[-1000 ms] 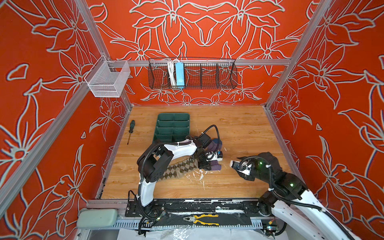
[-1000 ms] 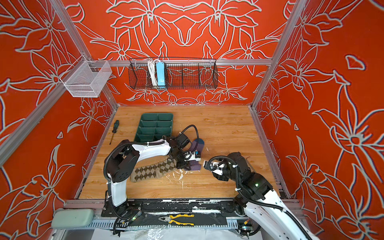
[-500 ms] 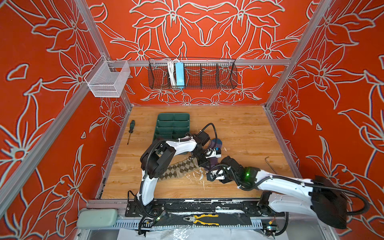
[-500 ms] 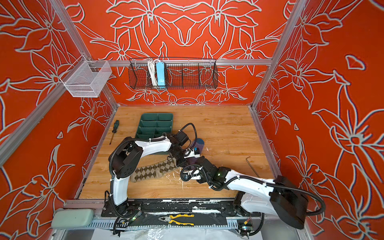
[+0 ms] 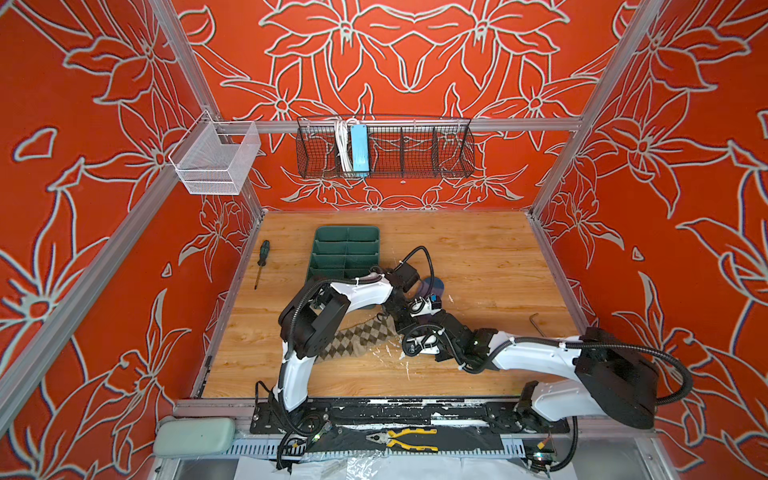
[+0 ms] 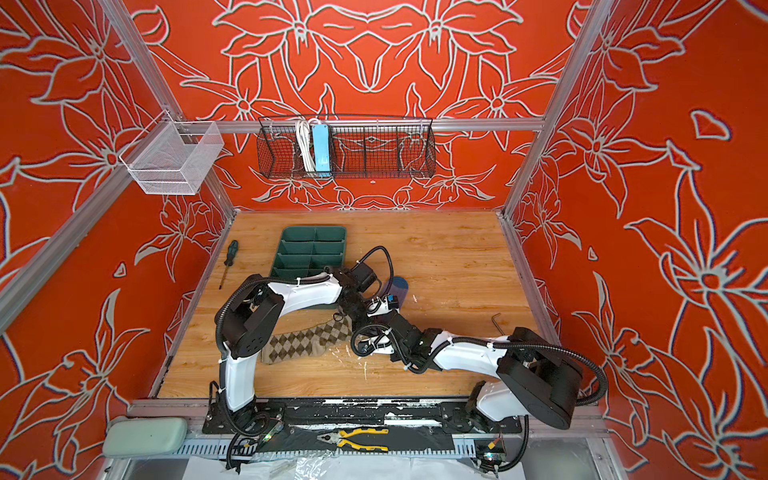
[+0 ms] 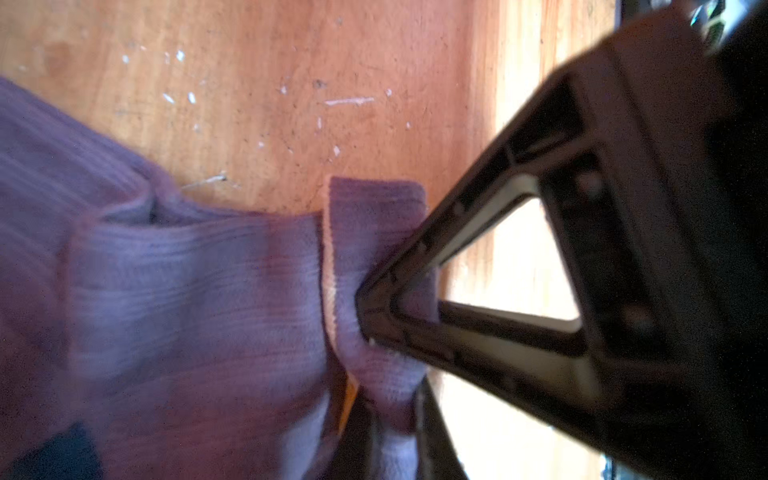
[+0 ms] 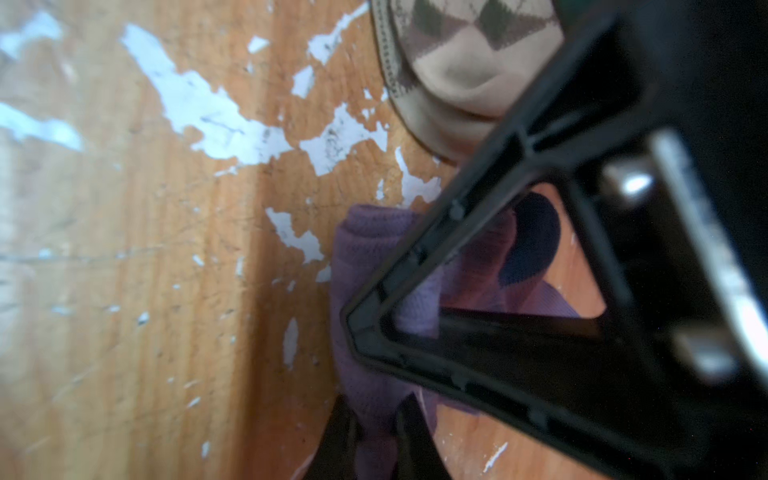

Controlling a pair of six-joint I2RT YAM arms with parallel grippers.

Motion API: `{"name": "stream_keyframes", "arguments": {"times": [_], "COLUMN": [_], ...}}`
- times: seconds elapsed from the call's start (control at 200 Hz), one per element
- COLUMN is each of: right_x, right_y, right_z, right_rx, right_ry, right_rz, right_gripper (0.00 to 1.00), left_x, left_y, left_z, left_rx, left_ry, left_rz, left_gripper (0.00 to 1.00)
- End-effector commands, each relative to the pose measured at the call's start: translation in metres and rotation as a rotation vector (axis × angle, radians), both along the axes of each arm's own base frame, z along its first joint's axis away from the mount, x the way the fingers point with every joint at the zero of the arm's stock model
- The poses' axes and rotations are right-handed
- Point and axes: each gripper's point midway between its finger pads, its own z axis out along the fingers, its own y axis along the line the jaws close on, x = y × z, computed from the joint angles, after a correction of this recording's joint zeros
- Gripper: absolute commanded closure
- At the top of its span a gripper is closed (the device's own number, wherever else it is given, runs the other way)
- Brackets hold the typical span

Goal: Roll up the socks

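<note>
Both grippers meet near the middle of the wooden table (image 5: 478,257), on the purple sock (image 7: 187,291). Your left gripper (image 7: 374,374) pinches a fold at the sock's cuff end, where a thin yellow edge shows and purple cloth is bunched between the fingers. Your right gripper (image 8: 368,374) has its fingers pressed close on another fold of the same sock, with a dark patch of it showing just behind the upper finger. In both top views the wrists hide most of this sock. Only its dark rounded end shows beyond the left wrist, toward the back wall. The argyle sock (image 5: 357,338) lies flat under the left arm and stretches toward the front left, its near end just beside the grippers. It seems to stop short of the purple fold, though blur in the right wrist view leaves that unsure. A second ago the right arm hung well apart at the right front with its fingers spread. It has since swung in and closed on the sock. The left gripper has stayed on the purple sock, and the argyle sock has not moved.
</note>
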Motion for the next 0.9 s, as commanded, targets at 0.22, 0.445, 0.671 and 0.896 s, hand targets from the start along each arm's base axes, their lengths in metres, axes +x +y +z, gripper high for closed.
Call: {"name": "stream_keyframes", "arguments": {"times": [0.22, 0.445, 0.671, 0.896], "right_x": [-0.038, -0.047, -0.049, -0.029], "right_y": [-0.029, -0.024, -0.012, -0.010], "right_z": [-0.010, -0.002, 0.003, -0.006], "right_rx": [-0.128, -0.085, -0.088, -0.114], "right_ry": [0.263, 0.420, 0.677, 0.851], "right_rz": [-0.084, -0.127, -0.164, -0.266], "right_gripper": [1.00, 1.00, 1.00, 1.00], "left_x": [0.046, 0.052, -0.006, -0.052], "left_y": [0.025, 0.073, 0.096, 0.118], "left_z": [0.077, 0.137, 0.172, 0.194], "left_rx": [-0.147, -0.258, -0.408, -0.474], "left_ry": [-0.409, -0.589, -0.594, -0.735], "left_rz": [0.229, 0.401, 0.359, 0.252], "left_gripper": [0.63, 0.55, 0.44, 0.40]}}
